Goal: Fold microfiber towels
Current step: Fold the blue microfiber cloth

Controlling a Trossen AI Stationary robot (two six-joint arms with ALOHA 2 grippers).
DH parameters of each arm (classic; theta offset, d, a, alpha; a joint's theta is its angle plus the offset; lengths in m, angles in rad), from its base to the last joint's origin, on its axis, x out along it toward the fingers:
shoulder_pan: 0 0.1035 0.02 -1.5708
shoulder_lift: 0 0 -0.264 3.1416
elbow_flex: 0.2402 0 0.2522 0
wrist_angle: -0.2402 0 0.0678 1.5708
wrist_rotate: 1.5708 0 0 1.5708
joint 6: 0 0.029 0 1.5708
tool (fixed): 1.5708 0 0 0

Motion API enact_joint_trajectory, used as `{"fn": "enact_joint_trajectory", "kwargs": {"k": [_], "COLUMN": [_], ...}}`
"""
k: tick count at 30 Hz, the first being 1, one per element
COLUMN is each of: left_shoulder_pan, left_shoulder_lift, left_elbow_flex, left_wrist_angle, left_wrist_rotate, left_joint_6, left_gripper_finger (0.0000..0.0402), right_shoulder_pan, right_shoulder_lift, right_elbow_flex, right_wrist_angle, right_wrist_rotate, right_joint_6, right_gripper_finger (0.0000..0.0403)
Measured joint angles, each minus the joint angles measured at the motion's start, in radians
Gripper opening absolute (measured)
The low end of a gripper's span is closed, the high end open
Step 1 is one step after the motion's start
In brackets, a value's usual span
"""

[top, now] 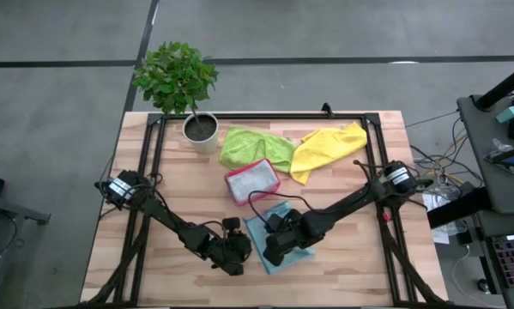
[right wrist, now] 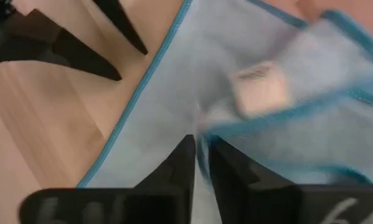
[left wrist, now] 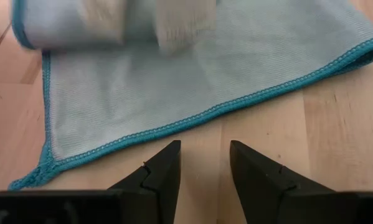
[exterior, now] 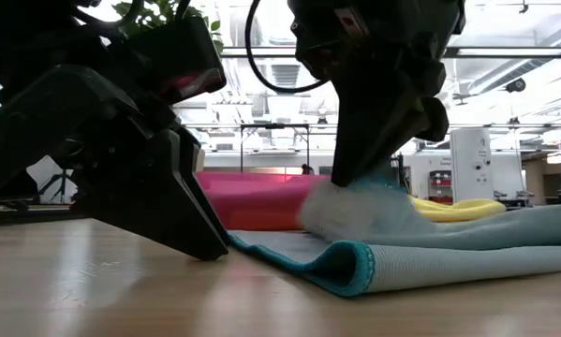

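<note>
The teal towel [top: 278,233] lies at the near edge of the table, in front of the pink tray [top: 252,180], and is only partly folded: one layer is doubled over and its stitched hem shows as a rolled fold in the low view. The right gripper [right wrist: 202,163] sits on this towel with its fingers nearly together, pinching a thin layer of the cloth. The left gripper [left wrist: 205,169] rests on bare wood just beside the towel's hem, fingers moderately parted and holding nothing. Beyond the tray, the lime green towel [top: 255,148] and a yellow towel [top: 327,148] lie crumpled and unfolded. Judged from this, the first fold is unfinished and most work remains.
</note>
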Motion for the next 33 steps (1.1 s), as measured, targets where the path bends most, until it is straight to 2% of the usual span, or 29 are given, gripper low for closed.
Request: {"fn": "enact_joint_trajectory", "kwargs": {"k": [7,10,13,16,19,21,27,33], "left_shoulder_pan": [0.000,0.000,0.000,0.000,0.000,0.000,0.000,0.000], "left_shoulder_lift": [0.000,0.000,0.000,0.000,0.000,0.000,0.001,0.001], "left_elbow_flex": [-0.001,-0.001,-0.001,-0.001,-0.001,-0.001,-0.001,-0.001], "left_wrist_angle": [0.007,0.008,0.008,0.009,0.010,0.012,0.017,0.018], "left_wrist_rotate": [0.000,0.000,0.000,0.000,0.000,0.001,0.002,0.002], "left_joint_6": [0.000,0.000,0.000,0.000,0.001,0.001,0.006,0.006], "left_gripper_finger": [0.0125,0.0125,0.0125,0.0125,0.0125,0.0125,0.0125,0.0125], "right_shoulder_pan": [0.000,-0.001,0.002,0.016,0.029,0.031,0.023,-0.023], "right_shoulder_lift": [0.001,-0.010,-0.046,-0.090,-0.124,-0.146,-0.190,-0.258], "right_elbow_flex": [0.000,0.000,0.000,-0.009,-0.038,-0.076,-0.211,-0.361], "right_wrist_angle": [0.016,0.017,-0.052,-0.144,-0.226,-0.236,-0.145,0.116], "right_wrist_rotate": [-0.012,-0.068,-0.069,0.009,0.130,0.153,0.143,0.019], "right_joint_6": [-0.032,-0.117,-0.203,-0.286,-0.300,-0.314,-0.386,-0.530], "right_gripper_finger": [0.0103,0.0127,0.0140,0.0145,0.0141,0.0135,0.0128,0.0151]}}
